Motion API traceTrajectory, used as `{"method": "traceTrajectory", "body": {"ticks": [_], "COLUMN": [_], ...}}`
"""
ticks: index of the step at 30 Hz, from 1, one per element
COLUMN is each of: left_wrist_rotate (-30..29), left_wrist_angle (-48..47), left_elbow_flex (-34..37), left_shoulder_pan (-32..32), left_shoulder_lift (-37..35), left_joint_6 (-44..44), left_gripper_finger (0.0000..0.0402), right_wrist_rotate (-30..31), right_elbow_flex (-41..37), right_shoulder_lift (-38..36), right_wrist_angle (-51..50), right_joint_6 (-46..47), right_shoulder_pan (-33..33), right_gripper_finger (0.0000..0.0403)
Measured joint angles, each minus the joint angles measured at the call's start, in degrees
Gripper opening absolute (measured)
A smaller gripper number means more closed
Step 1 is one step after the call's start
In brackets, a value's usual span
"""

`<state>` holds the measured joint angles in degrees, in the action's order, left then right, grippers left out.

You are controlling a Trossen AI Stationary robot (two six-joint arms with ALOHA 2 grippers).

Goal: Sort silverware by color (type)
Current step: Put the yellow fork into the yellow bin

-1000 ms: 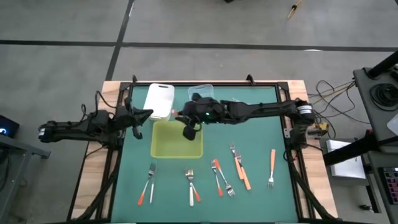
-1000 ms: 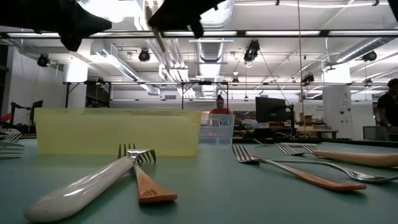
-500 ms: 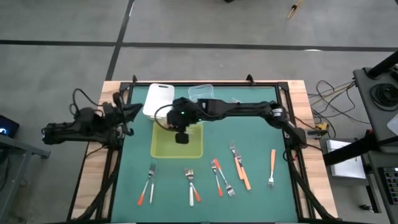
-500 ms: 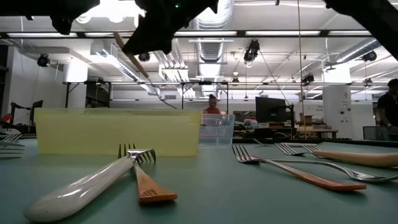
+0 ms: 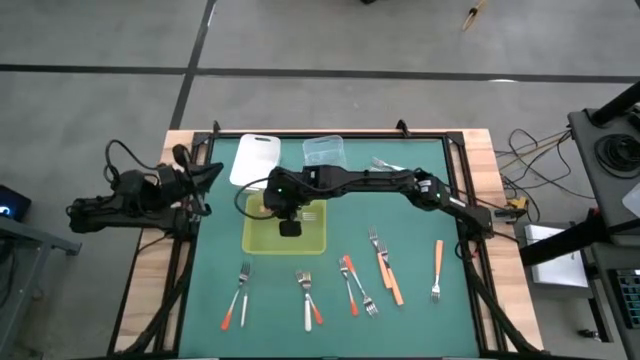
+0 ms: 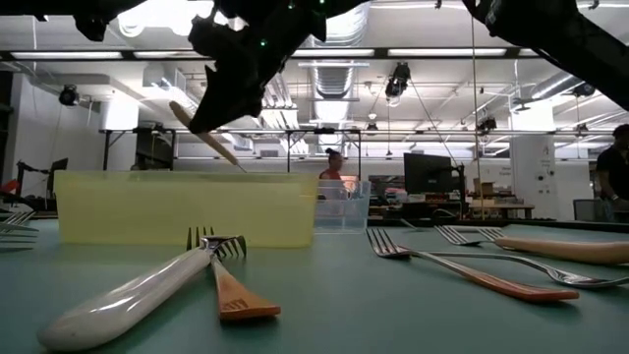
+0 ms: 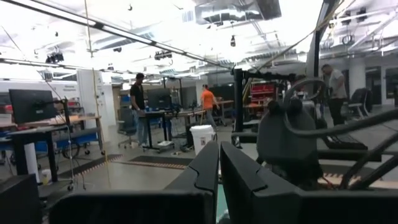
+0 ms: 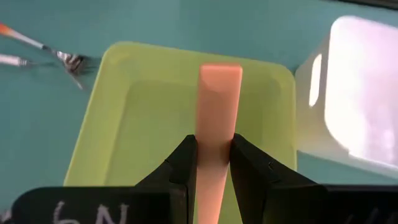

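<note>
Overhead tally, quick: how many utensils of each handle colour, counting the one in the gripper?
Orange-handled forks: 8 (7 lying loose, 1 held in the right gripper)
White-handled forks: 2
All-silver forks: 2
Total: 12
</note>
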<state>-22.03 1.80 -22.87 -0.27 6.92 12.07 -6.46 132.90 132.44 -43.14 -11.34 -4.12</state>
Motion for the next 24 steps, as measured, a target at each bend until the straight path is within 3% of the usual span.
{"method": "traceTrajectory", "body": {"ticks": [24], "left_wrist_rotate": [0.01], "left_wrist_angle": [-0.5], "left_elbow_flex": [-0.35], "left_shoulder_pan": [0.0], "left_shoulder_lift": [0.04], "left_joint_6": [1.02], "left_gripper_finger": [0.0], "right_wrist_rotate": [0.42], "right_elbow_flex": [-1.29], "right_shoulder_lift": [5.4], "right_wrist_angle": [0.93], "right_joint_6": [0.18], "right_shoulder_pan": [0.11], "right_gripper_finger": [0.0062]}}
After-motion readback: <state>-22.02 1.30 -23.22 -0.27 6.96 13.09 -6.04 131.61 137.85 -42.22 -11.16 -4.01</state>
